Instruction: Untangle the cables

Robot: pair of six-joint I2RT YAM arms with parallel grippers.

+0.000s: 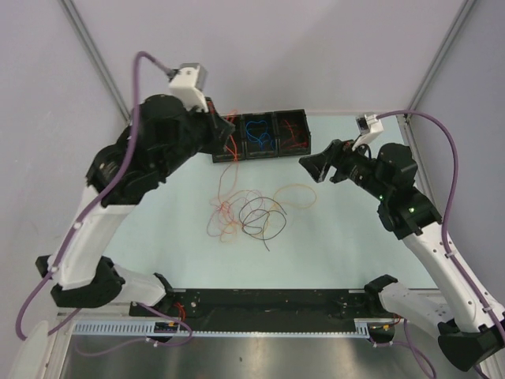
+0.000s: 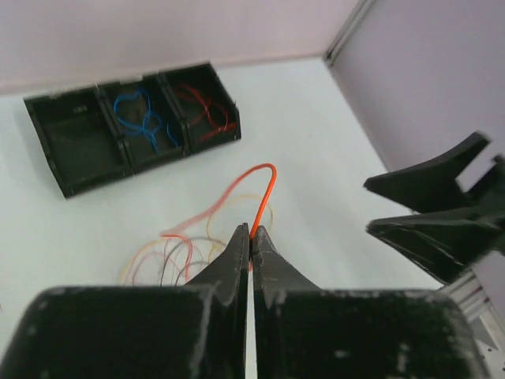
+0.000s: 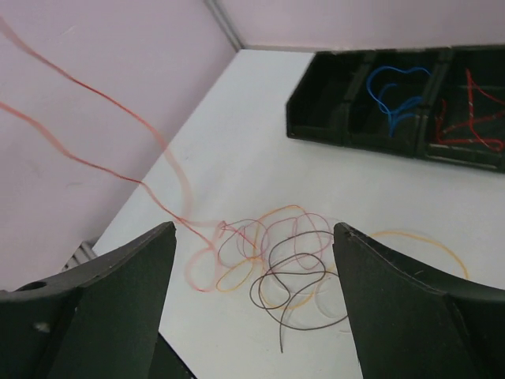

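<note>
pale table (image 1: 339, 237) carries the tangled cables (image 1: 248, 212) at its middle. left hand (image 2: 251, 237) is pinched tight on an orange cable (image 2: 264, 178), raised near the bins (image 1: 259, 155) (likely to draw it free); right hand (image 3: 252, 230) gapes wide, empty, beside the tangle.

Both are the same build: the left arm (image 1: 142, 158) and right arm (image 1: 402, 201) have chunky black joint housings and white lower links (image 1: 87, 237). Each has a thick purple hose (image 1: 136, 87) going to a little white camera box (image 1: 188, 77). The left hand (image 2: 250, 230) is scuffed matte black, and the right hand (image 3: 252, 229) has the same black wedge fingers. There are tiny green lights (image 1: 410, 210) on the right arm.
</note>
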